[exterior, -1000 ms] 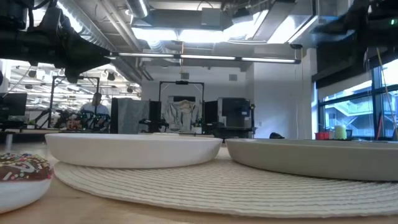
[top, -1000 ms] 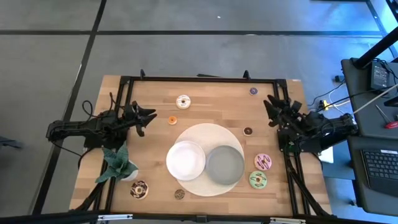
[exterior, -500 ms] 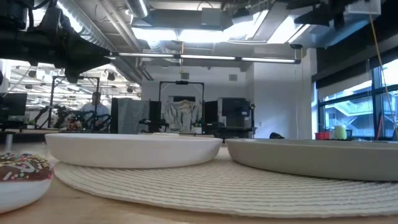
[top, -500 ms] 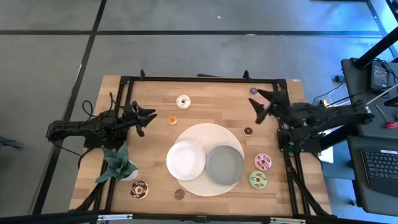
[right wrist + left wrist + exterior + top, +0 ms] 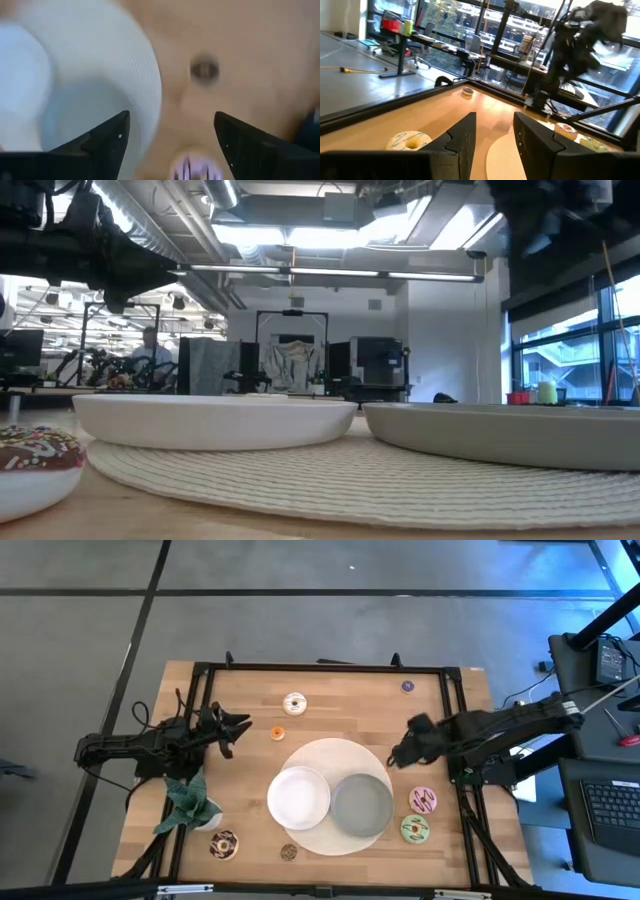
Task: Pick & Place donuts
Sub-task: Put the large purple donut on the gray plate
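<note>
- Wooden worktop (image 5: 250, 755), and along its near edge sit the sprinkled chocolate donut (image 5: 224, 845) by the near left corner and a small brown mini donut (image 5: 289, 853) just off the round woven mat (image 5: 330, 747).
- Toward the near right corner lie the green donut (image 5: 414, 829) and, just beyond it, the pink donut (image 5: 422, 801), both beside the right edge.
- On the mat the white plate (image 5: 298, 797) and the grey plate (image 5: 361, 805) sit side by side, touching or nearly so; neither holds a donut.
- Green leafy plant (image 5: 187, 802) stands at the left edge, near the chocolate donut.
- Right gripper (image 5: 400, 754) hangs at the mat's right rim, its fingers spread wide and empty; its wrist view looks down on a small brown mini donut (image 5: 204, 69) on the bare wood between the fingers.
- Left gripper (image 5: 238, 728) waits over the left edge, its fingers (image 5: 462, 137) parted with nothing between them.
- Farther back, an orange mini donut (image 5: 277, 733) lies left of centre, the white donut (image 5: 294, 703) beyond it.
- A purple mini donut (image 5: 407, 686) sits by the far right corner.
</note>
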